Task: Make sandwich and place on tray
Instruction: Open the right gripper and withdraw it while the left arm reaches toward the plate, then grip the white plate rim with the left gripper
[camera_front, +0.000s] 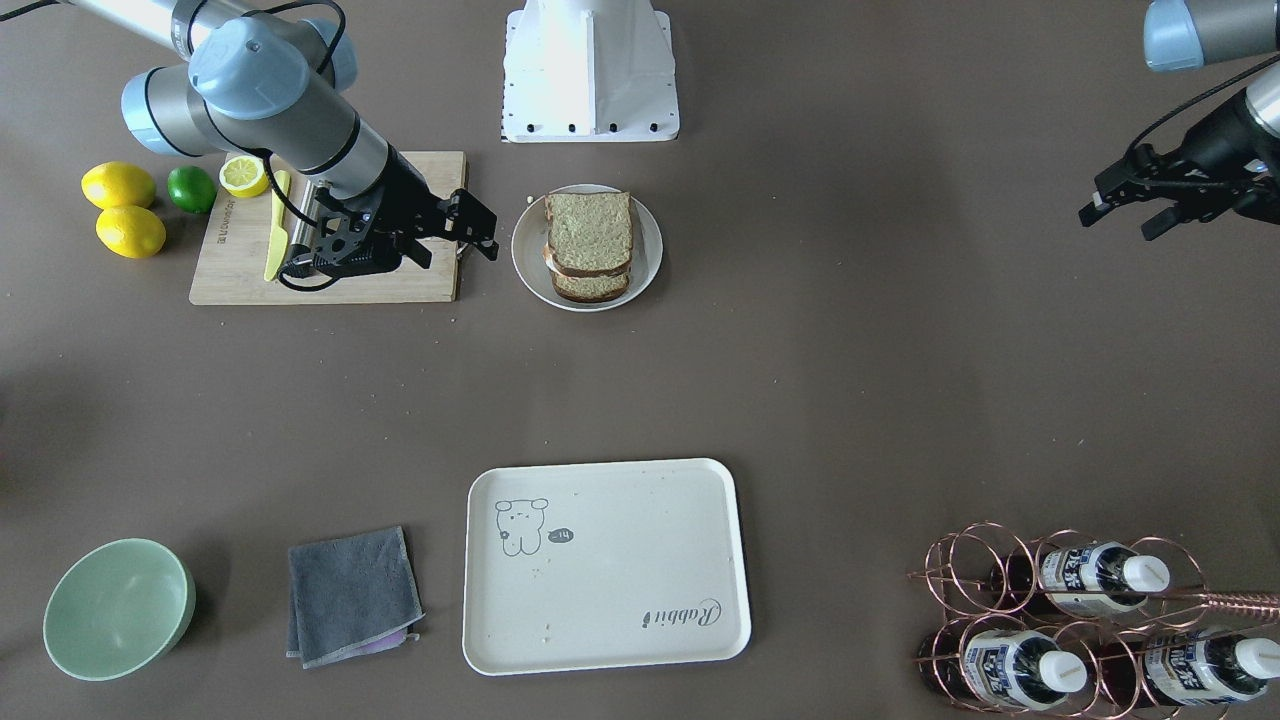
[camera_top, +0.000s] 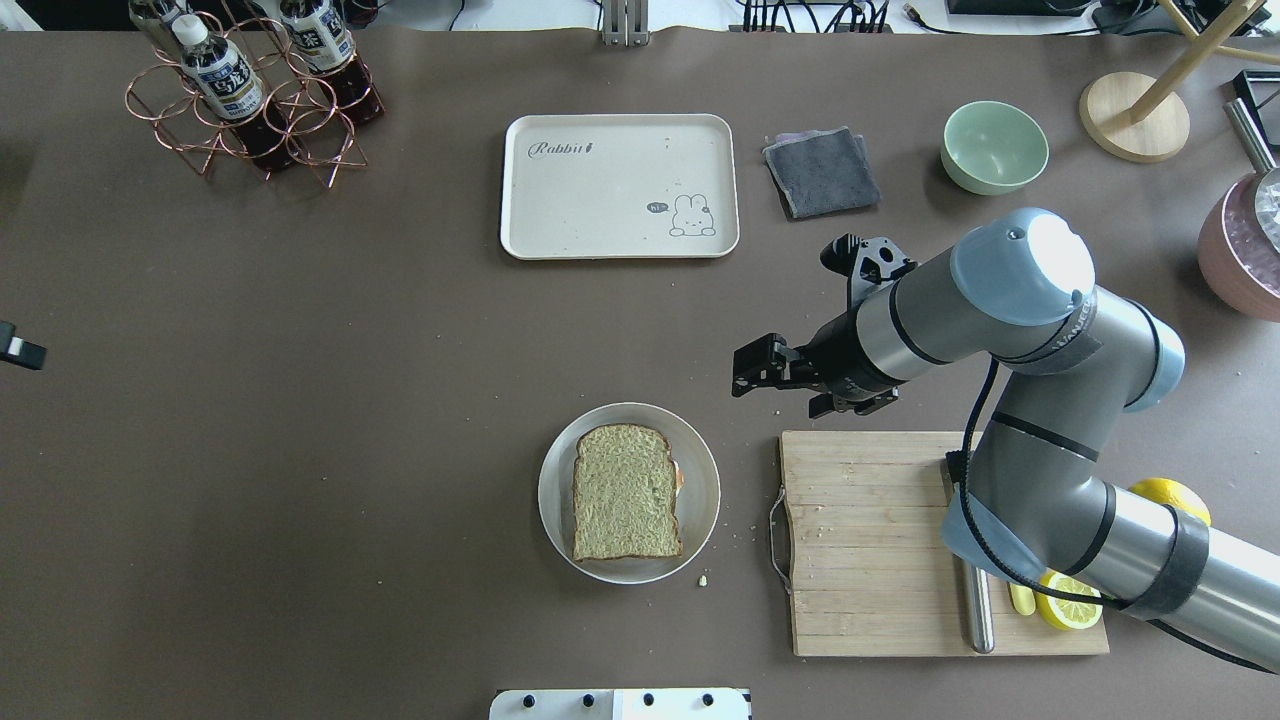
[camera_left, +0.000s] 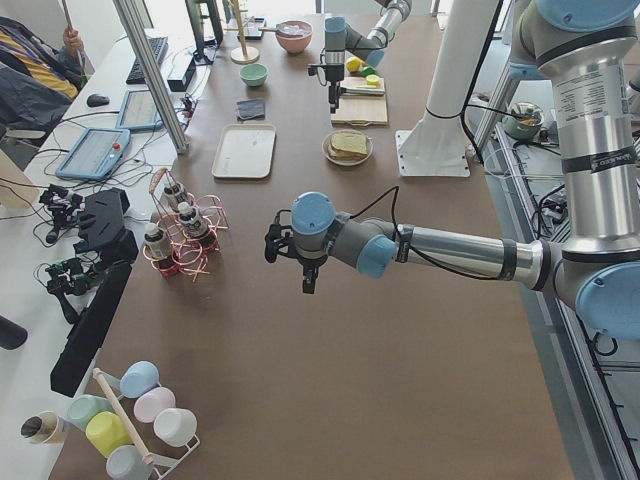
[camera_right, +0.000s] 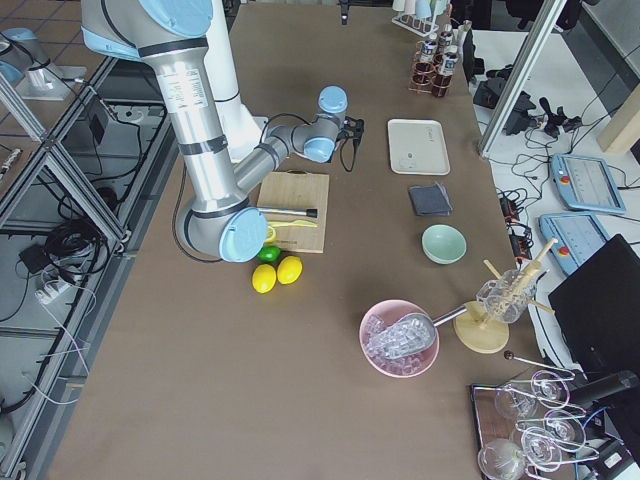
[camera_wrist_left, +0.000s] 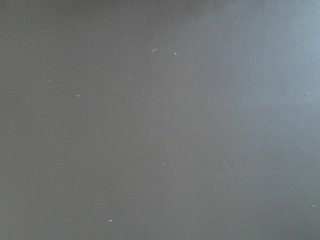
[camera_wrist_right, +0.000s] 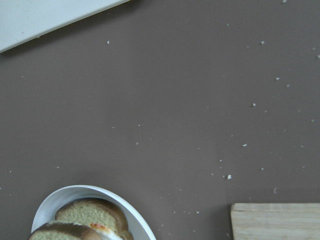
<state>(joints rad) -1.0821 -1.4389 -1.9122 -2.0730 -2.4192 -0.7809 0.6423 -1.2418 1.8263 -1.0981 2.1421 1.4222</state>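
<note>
The sandwich (camera_front: 590, 232), two brown bread slices with egg between them, lies on a round white plate (camera_front: 527, 262) mid-table; it also shows in the overhead view (camera_top: 625, 492) and the right wrist view (camera_wrist_right: 85, 217). The cream tray (camera_front: 620, 600) with the rabbit drawing is bare, at the operators' side (camera_top: 600, 215). My right gripper (camera_front: 487, 232) (camera_top: 741, 371) is open and empty, hovering between the plate and the cutting board. My left gripper (camera_front: 1118, 220) is open and empty, far off over bare table.
A wooden cutting board (camera_front: 330, 280) holds a yellow knife (camera_front: 275, 225) and a half lemon (camera_front: 243, 175). Lemons (camera_front: 130, 230) and a lime (camera_front: 191, 188) lie beside it. A grey cloth (camera_front: 352, 595), a green bowl (camera_front: 118, 608) and a bottle rack (camera_front: 1080, 620) flank the tray.
</note>
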